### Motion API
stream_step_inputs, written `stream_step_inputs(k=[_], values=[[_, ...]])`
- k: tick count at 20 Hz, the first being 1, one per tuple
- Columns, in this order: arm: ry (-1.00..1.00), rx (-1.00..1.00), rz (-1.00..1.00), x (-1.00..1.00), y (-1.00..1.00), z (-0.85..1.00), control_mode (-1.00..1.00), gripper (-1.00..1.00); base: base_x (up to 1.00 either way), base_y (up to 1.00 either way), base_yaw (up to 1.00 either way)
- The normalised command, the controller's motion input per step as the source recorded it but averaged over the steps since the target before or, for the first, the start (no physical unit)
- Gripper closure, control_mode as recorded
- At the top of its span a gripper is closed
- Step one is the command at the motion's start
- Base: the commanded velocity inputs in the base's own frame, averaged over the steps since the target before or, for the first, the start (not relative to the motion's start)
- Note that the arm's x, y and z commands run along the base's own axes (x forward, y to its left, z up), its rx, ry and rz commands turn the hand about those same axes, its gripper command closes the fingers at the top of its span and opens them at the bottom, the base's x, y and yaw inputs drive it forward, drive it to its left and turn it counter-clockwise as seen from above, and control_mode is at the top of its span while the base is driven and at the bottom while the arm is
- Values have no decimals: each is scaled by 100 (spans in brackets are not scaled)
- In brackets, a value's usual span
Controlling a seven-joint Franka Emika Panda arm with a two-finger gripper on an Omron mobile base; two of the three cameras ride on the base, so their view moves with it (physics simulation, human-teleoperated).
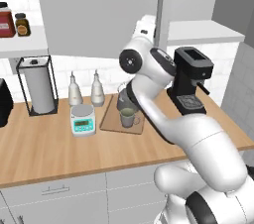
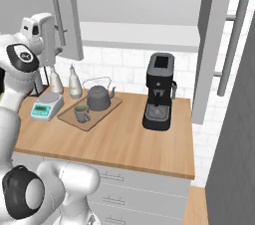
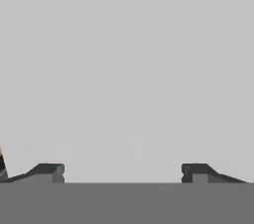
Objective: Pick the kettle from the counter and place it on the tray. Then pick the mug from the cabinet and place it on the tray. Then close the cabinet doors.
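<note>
On the worktop (image 2: 124, 139) the tray (image 2: 88, 114) lies just in front of two pale bottles (image 2: 74, 83) that stand against the tiled wall. The kettle (image 2: 98, 98) sits upright on the half of the tray nearer the wall, with its thin wire handle arched over it, and the mug (image 2: 81, 113) stands on the same tray just in front of the kettle, apart from it. A small kitchen scale (image 1: 82, 120) rests beside the tray on the side away from the coffee machine (image 2: 159, 92), which stands well apart from the tray toward the end of the worktop. Above the tray the cabinet (image 2: 139, 0) is open, with both cabinet doors (image 2: 64, 15) swung out and a white shelf showing inside. The arm reaches up from the tray's level to the door above the scale. In the hand view the gripper (image 3: 123, 171) faces a flat pale grey surface, and its two finger tips (image 3: 48, 171) stand spread wide apart with nothing between them.
</note>
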Motion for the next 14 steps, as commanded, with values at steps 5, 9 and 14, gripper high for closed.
stream_step_inputs(k=[5,9,14], values=[[14,0,0,100,-59,-10,-100,-100,0,0,0],[14,0,1,100,-50,-22,-100,-100,0,0,0],[5,0,15,87,-35,-18,-100,-100,0,0,0]])
